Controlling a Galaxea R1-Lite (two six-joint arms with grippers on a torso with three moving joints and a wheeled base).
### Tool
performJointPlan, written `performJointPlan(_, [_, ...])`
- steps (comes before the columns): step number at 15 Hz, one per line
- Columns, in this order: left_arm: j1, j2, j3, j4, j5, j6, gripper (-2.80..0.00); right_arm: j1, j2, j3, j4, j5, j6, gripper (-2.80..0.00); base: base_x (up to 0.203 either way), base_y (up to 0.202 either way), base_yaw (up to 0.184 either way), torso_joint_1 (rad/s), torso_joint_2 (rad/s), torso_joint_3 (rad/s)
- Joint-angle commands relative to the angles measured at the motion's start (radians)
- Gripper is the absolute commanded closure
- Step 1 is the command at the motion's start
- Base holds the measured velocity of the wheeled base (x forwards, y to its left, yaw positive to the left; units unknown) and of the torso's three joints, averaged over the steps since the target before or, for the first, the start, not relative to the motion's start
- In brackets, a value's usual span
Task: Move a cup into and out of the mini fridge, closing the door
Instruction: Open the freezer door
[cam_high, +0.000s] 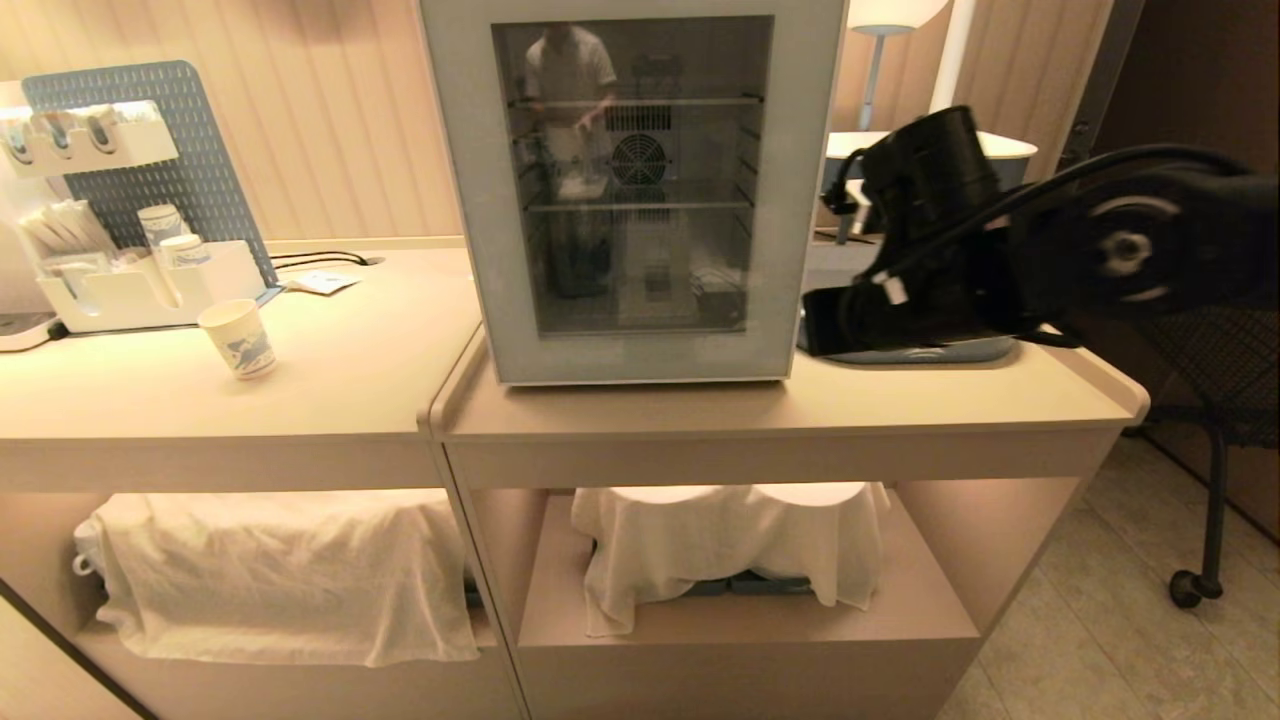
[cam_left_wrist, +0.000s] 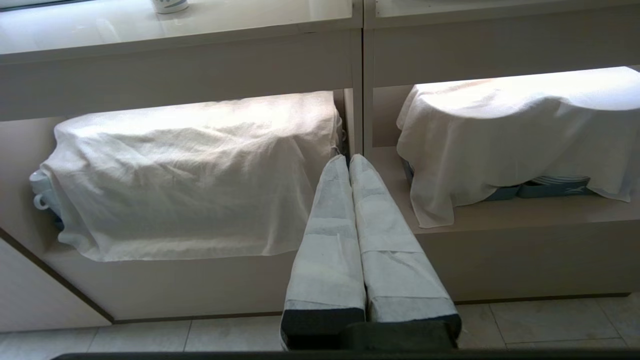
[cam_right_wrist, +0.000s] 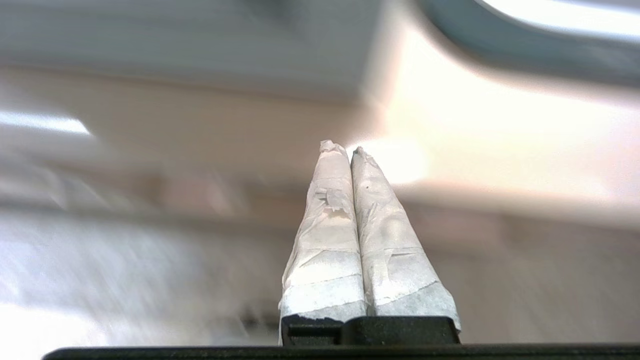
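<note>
Counter (cam_high: 700, 415) bearing mini fridge (cam_high: 460, 200), cup (cam_high: 238, 340)

Head view: warm, dim amber light; lit strips brighten the cloth-covered shelves; reflections on the door (cam_high: 635, 180) glass; right arm (cam_high: 1000, 250) motion-blurred. Right wrist view heavily smeared, glare patches. Left wrist view sharp, cool

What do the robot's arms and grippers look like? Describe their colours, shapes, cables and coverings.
The right arm is matte black and chunky, with a round joint cap ringed in pale grey, a black cable looped along it and a small white tag. The left gripper and the right gripper each have two long tapering fingers wrapped in white tape over black bases; the right gripper's tape is scuffed and frayed at the tips.
</note>
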Motion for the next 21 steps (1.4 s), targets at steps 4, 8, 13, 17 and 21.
performJointPlan(4, [-0.001, 0.000, 0.000, 0.000, 0.000, 0.000, 0.00, -0.215, -0.787, 0.660, 0.077, -0.014, -0.085, 0.00, 0.000, 0.000, 0.000, 0.000, 0.00, 0.000])
performJointPlan(8, [-0.001, 0.000, 0.000, 0.000, 0.000, 0.000, 0.00, -0.463, -1.320, 1.145, -0.075, 0.052, -0.196, 0.00, 0.000, 0.000, 0.000, 0.000, 0.00, 0.000])
performJointPlan(13, [0.001, 0.000, 0.000, 0.000, 0.002, -0.006, 0.00, -0.678, -1.594, 1.533, -0.374, 0.227, -0.279, 0.00, 0.000, 0.000, 0.000, 0.000, 0.00, 0.000])
performJointPlan(17, [0.000, 0.000, 0.000, 0.000, 0.002, -0.005, 0.00, -0.672, -1.594, 1.632, -0.447, 0.372, -0.298, 0.00, 0.000, 0.000, 0.000, 0.000, 0.00, 0.000])
performJointPlan(21, [-0.001, 0.000, 0.000, 0.000, 0.003, -0.012, 0.00, -0.616, -1.597, 1.632, -0.451, 0.376, -0.315, 0.00, 0.000, 0.000, 0.000, 0.000, 0.00, 0.000])
